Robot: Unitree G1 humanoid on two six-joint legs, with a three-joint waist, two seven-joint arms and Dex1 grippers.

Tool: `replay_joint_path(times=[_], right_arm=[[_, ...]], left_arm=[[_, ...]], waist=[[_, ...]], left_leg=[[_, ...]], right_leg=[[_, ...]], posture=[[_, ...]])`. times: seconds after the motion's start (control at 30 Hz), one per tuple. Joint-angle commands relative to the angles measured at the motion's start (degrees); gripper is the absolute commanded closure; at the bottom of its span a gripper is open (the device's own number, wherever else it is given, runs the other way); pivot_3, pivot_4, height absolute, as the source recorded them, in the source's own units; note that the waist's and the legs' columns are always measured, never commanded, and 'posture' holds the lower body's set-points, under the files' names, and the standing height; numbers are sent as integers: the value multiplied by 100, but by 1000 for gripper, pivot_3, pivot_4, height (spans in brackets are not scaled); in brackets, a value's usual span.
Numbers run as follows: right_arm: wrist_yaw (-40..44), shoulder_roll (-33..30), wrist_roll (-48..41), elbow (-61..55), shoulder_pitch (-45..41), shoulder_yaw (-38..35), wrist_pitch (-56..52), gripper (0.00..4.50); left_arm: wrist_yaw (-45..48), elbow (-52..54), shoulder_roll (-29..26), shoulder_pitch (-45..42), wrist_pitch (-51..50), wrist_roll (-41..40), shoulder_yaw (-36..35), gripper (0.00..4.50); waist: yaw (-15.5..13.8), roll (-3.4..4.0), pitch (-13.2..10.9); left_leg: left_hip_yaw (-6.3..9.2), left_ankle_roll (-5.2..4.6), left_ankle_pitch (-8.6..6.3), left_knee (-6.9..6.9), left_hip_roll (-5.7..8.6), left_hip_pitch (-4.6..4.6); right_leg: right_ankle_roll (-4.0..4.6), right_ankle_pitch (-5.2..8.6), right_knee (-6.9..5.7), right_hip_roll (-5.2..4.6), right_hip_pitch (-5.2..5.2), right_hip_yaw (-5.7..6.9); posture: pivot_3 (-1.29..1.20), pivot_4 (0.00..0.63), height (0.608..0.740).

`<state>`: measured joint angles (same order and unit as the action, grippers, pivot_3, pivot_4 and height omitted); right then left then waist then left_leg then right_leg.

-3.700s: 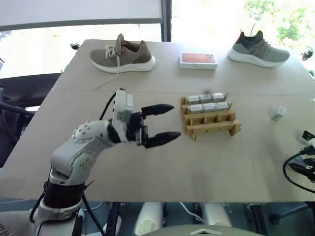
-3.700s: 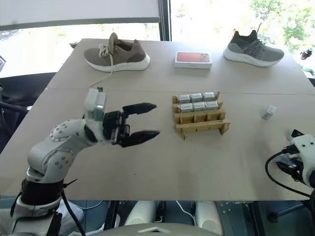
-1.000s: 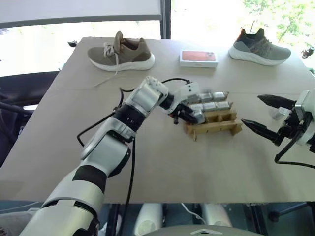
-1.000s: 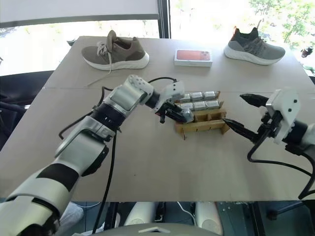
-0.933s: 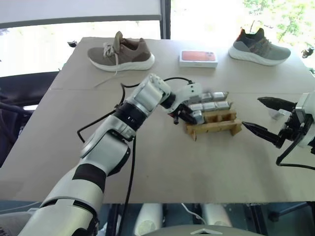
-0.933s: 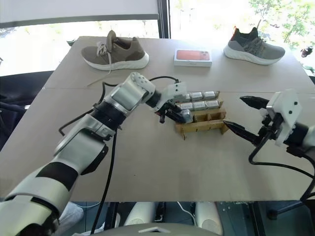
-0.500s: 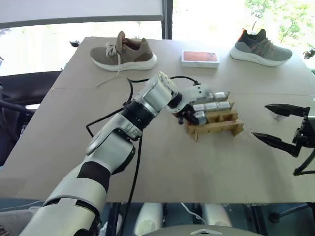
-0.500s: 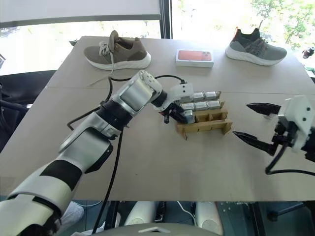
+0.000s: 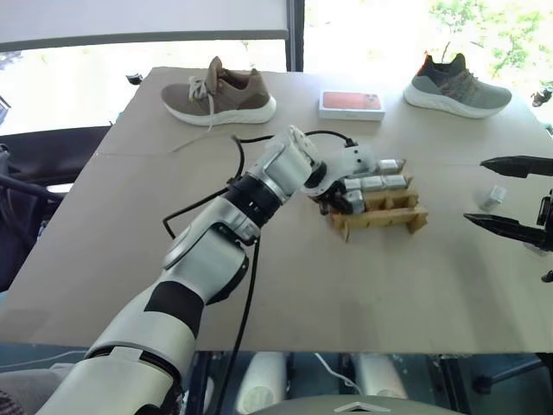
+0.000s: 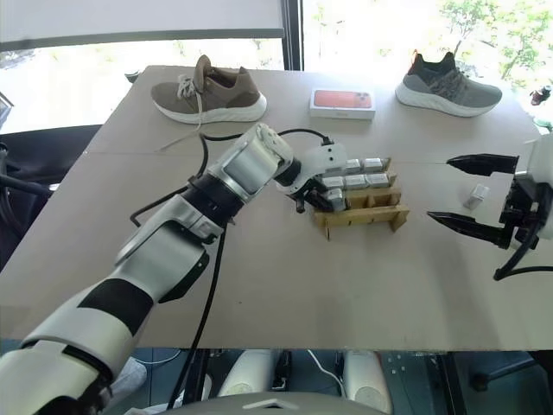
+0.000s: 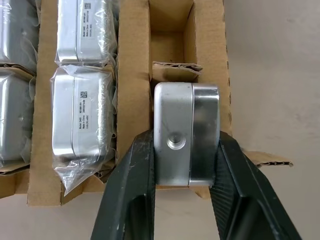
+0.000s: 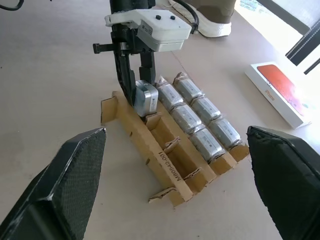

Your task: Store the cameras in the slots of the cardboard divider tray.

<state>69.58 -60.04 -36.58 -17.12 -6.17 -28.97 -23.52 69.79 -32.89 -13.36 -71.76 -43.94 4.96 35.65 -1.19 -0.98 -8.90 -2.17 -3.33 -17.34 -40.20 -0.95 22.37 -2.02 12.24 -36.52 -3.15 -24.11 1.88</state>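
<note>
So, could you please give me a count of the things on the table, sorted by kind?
cameras: 8 (6 wrapped in slots, 1 bare at a front slot, 1 loose on the table)
cardboard divider tray: 1
shoes: 2
white box with red top: 1
Total: 12

6 wrapped silver cameras fill 2 rows of the brown cardboard tray; a 7th camera stands upright in a near-row corner slot.
</note>
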Motion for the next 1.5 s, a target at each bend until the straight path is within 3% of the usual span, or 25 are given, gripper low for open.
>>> replay_joint_path(times=[0.03, 0.1, 0.13, 0.33, 0.47, 0.53, 0.67, 0.83, 1.03, 1.23, 1.5], right_arm=[[-205, 120, -47, -267, 200, -306, -5, 0], [-410, 195, -114, -453, 397, -491, -195, 0], [-655, 233, -59, -556, 509, -583, -365, 0], [-1755, 701, 584, -1296, 1329, -1022, -521, 0], [-2964, 830, 550, -1661, 1447, -1145, -2109, 0], [-3898, 937, 1165, -1917, 1473, -1017, -2752, 0], [-5625, 1818, 1555, -1867, 379, -761, -4823, 0], [-7090, 2446, 2666, -1388, -582, -145, -5660, 0], [-7873, 3353, 3201, -259, -1771, -555, -5565, 0], [-8294, 3421, 3598, 760, -2300, -556, -5176, 0], [-8260, 3399, 3639, 1607, -2563, -576, -4967, 0]], left_arm=[[-70, 575, -4, -84, -462, -100, -283, 1305], [15, 964, -85, -91, -803, -280, -429, 324], [69, 1179, -157, -88, -986, -385, -508, 68], [-157, 1990, -474, 279, -1149, -859, -1132, 68], [-642, 2778, -179, 1048, -854, -1661, -2347, 68], [-769, 3289, -43, 1719, -576, -2185, -2980, 68], [-552, 4080, -413, 2948, 54, -2663, -3289, 68], [-742, 4577, -609, 3535, 485, -2737, -3129, 68], [-1170, 4698, -571, 3776, 800, -2723, -3004, 68], [-1486, 4875, -654, 3894, 814, -2815, -3038, 68], [-1832, 5222, -776, 4049, 685, -2993, -3043, 68]], waist=[[5, -1, 0], [19, 1, -1], [25, 2, -1], [27, 8, 1], [33, 13, 3], [35, 19, 7], [99, 26, 17], [4, 31, 19], [51, 31, 22], [48, 32, 22], [72, 33, 23]], left_leg=[[1, 0, 0, 0, -1, 2], [2, 1, 0, 1, -3, 13], [3, 3, 1, 1, -5, 17], [14, 14, 6, 5, -10, 22], [-7, 15, 7, -3, -10, 9], [-5, 24, 13, -7, -12, 9], [-37, 32, 15, 6, -29, -25], [-46, 41, 21, 11, -17, -35], [-68, 30, 16, 11, -4, -43], [-63, 29, 15, 32, -5, -40], [-66, 27, 14, 37, -6, -45]], right_leg=[[0, 0, 0, 0, -1, 0], [-1, 0, 0, 0, -12, -1], [-1, 0, -2, 0, -16, -2], [-2, 2, -4, 2, -20, -3], [-3, 2, -20, -5, -20, -16], [-2, 1, -22, -6, -19, -25], [2, 1, -32, 2, -14, -60], [5, 1, -32, 4, -8, -66], [1, 1, -21, 5, 0, -75], [1, 0, -21, 5, -11, -82], [1, 0, -22, 7, -10, -90]], posture=[[0, 150, 740], [0, 150, 740], [0, 150, 740], [0, 150, 740], [0, 150, 740], [0, 150, 740], [0, 150, 740], [0, 150, 740], [0, 150, 740], [0, 150, 740], [0, 150, 740]])
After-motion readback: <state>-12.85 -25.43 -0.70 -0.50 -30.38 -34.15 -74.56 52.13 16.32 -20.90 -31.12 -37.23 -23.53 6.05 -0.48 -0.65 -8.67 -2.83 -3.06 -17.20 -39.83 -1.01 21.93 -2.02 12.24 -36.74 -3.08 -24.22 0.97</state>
